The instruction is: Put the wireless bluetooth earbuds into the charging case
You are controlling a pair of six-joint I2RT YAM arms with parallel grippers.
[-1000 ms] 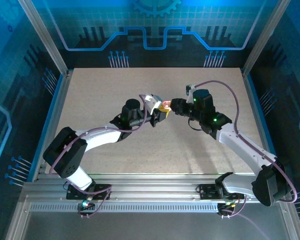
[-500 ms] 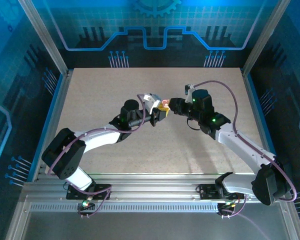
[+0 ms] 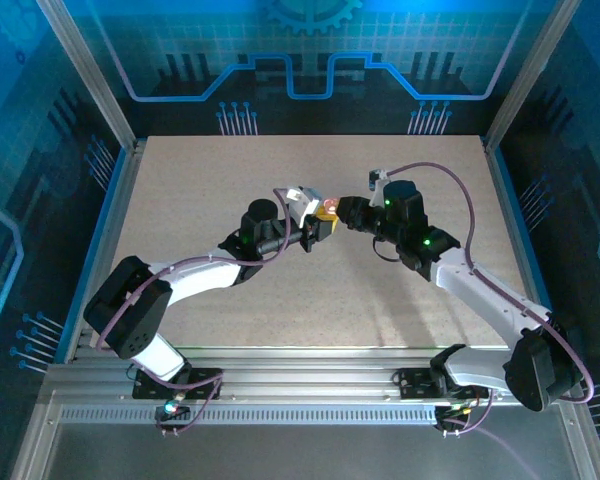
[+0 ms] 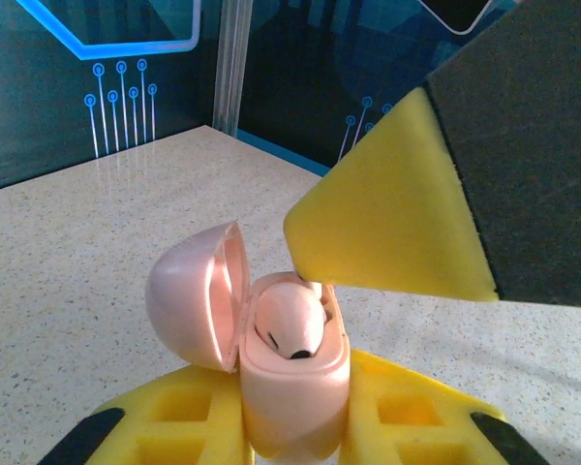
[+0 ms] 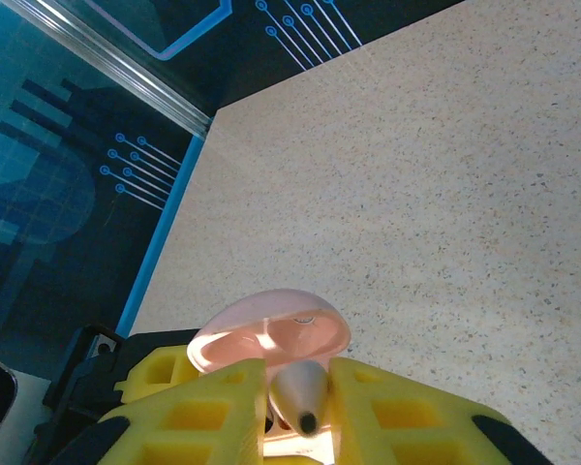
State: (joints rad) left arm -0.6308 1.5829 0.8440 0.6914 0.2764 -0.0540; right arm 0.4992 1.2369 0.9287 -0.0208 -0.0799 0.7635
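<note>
My left gripper (image 4: 290, 431) is shut on the body of a pink charging case (image 4: 295, 387), held upright above the table with its lid (image 4: 194, 295) swung open to the left. A pale earbud (image 4: 290, 325) stands in the case's opening, dark-tipped end outward. My right gripper (image 5: 300, 378) is shut on that earbud (image 5: 298, 399), right over the case, with the open lid (image 5: 271, 334) just beyond its fingers. One yellow right finger (image 4: 387, 223) hangs above the case in the left wrist view. From above, both grippers (image 3: 318, 222) (image 3: 342, 212) meet mid-table at the case (image 3: 328, 209).
The speckled beige table (image 3: 310, 290) is bounded by metal rails and blue-lit walls (image 3: 300, 60). Both arms reach inward from the near edge.
Both grippers have stayed almost still. The right gripper's fingers have eased a little around the earbud.
</note>
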